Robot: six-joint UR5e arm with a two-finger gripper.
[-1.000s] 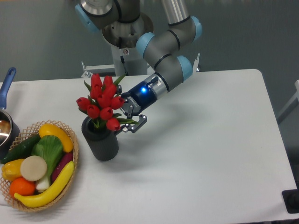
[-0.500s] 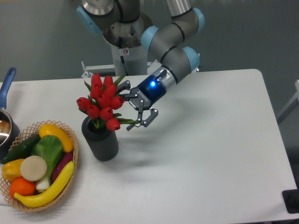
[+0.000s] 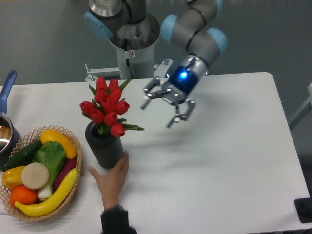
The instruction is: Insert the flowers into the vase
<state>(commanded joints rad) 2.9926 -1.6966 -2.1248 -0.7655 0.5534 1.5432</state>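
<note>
Standing upright in the vase (image 3: 104, 146), the flowers (image 3: 106, 108) have their green stems down inside its round opening and their red buds bunched above the rim, with one leaf poking out to the right. The vase sits on the white counter (image 3: 219, 161) toward its left side, just beside a woven basket (image 3: 73, 146) that holds a banana (image 3: 48, 197), a second yellow piece, a cucumber, an orange and other vegetables (some are too packed together to name). The tool (image 3: 167, 106) hangs in the air to the right of the bouquet, apart from it and touching nothing, its two fingers spread wide with nothing between them; a blue light glows on the wrist just behind it. A person's hand (image 3: 112, 181) reaches in from the bottom edge, thumb and fingers held apart, its fingertips right at the base of the vase; whether they actually touch it I cannot tell. At the far left edge, a pot (image 3: 6, 131) with a blue handle is partly cut off by the frame.
</note>
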